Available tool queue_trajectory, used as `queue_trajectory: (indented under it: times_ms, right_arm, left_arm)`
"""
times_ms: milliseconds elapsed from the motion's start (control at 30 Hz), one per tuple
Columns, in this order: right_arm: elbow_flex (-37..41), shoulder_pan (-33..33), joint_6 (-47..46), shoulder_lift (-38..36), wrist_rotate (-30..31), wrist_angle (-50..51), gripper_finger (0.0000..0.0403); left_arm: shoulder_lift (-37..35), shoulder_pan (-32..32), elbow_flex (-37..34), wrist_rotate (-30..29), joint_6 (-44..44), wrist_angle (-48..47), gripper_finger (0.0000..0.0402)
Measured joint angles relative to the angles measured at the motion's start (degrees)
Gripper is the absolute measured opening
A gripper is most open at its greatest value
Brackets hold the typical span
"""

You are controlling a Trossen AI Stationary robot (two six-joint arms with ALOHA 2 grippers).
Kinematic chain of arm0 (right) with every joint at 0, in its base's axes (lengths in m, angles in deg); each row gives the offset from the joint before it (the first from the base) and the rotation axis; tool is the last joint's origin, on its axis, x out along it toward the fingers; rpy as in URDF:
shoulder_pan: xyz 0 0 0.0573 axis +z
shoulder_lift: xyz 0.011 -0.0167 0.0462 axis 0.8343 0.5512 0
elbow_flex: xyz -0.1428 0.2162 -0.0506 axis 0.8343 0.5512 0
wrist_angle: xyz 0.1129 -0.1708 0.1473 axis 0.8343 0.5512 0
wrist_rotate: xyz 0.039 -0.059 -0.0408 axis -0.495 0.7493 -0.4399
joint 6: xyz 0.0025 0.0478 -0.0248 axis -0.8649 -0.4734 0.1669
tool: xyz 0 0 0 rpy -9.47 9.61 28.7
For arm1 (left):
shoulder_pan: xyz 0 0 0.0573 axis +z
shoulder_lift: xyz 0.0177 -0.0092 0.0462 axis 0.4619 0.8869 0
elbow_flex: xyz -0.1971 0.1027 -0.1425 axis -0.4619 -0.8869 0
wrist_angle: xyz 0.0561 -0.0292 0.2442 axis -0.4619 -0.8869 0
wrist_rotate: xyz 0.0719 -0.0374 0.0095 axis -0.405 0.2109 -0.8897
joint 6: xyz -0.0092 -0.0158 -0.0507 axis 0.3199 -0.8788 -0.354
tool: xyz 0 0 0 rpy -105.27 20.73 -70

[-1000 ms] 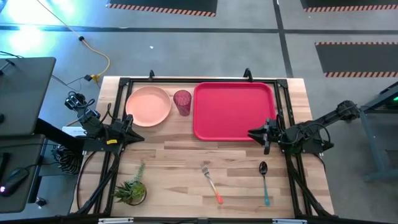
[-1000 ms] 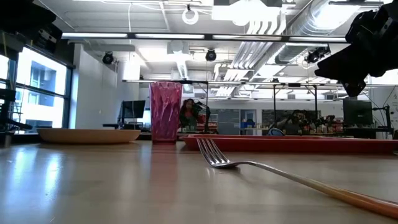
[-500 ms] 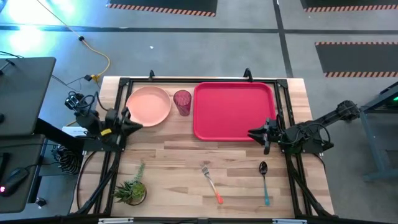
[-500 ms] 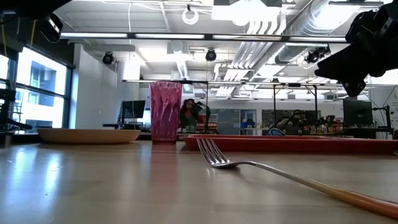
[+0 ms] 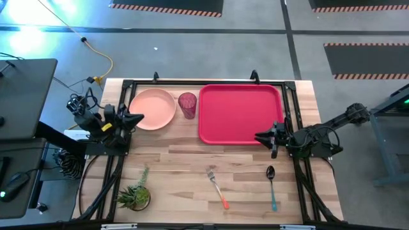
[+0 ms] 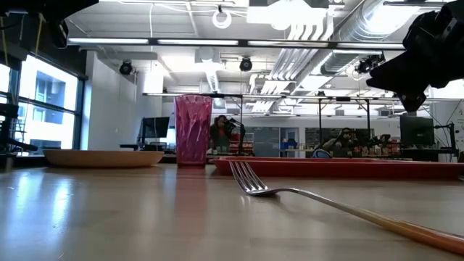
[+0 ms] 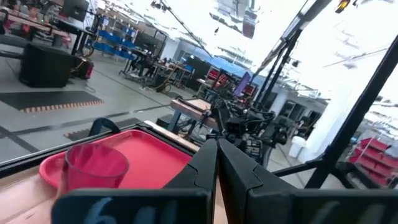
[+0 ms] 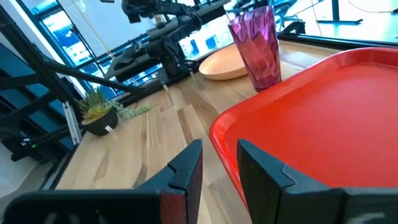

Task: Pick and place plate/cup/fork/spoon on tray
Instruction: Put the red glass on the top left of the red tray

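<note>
Just beyond the left gripper's (image 5: 139, 118) shut jaws lies the plate (image 5: 153, 108).

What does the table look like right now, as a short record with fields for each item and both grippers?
tray: empty, back right
plate: left of the cup, off the tray
cup: upright between plate and tray
fork: front centre
spoon: front right
left gripper: shut, at the plate's left edge
right gripper: open, empty, at the tray's front right corner

High: overhead, straight down, whole table (image 5: 192, 160). Low: tabletop level, close to fork (image 6: 250, 181). Wrists: face across; both see cup (image 7: 96, 169), tray (image 8: 323, 118).
</note>
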Motion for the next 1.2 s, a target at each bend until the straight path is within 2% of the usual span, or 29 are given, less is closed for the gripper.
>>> queue_trajectory:
  times_ms: [300, 467, 667, 767, 867, 1033, 1200]
  right_arm:
    - [0.0, 0.0, 0.0, 0.0, 0.6, -0.2, 0.0091]
    - [0.0, 0.0, 0.0, 0.0, 0.5, -0.2, 0.0091]
    - [0.0, 0.0, -6.5, 0.0, 2.4, -0.3, 0.0091]
    - [0.0, 0.0, -9.6, 0.0, 4.6, -0.3, 0.0091]
    - [0.0, 0.0, -12.9, 0.0, 7.0, -0.7, 0.0091]
    - [0.0, 0.0, -17.2, 0.0, 9.7, -3.4, 0.0091]
    - [0.0, 0.0, -17.8, 0.0, 12.2, -8.6, 0.0091]
  left_arm:
    - [0.0, 0.0, 0.0, -0.5, 2.2, -0.1, 0.0006]
    - [0.0, 0.0, 0.0, -1.5, 2.1, -0.7, 0.0031]
    - [0.0, 0.0, 0.0, -11.0, 0.7, -0.1, 0.008]
    - [0.2, 0.0, 0.0, -14.2, 0.1, 1.4, 0.0091]
    - [1.4, 0.0, 0.0, -14.7, 5.4, 8.4, 0.0091]
    - [5.4, 0.0, 1.0, -15.6, 21.5, 26.3, 0.0093]
    - [11.8, 0.0, 8.2, -21.7, 30.1, 27.7, 0.0093]
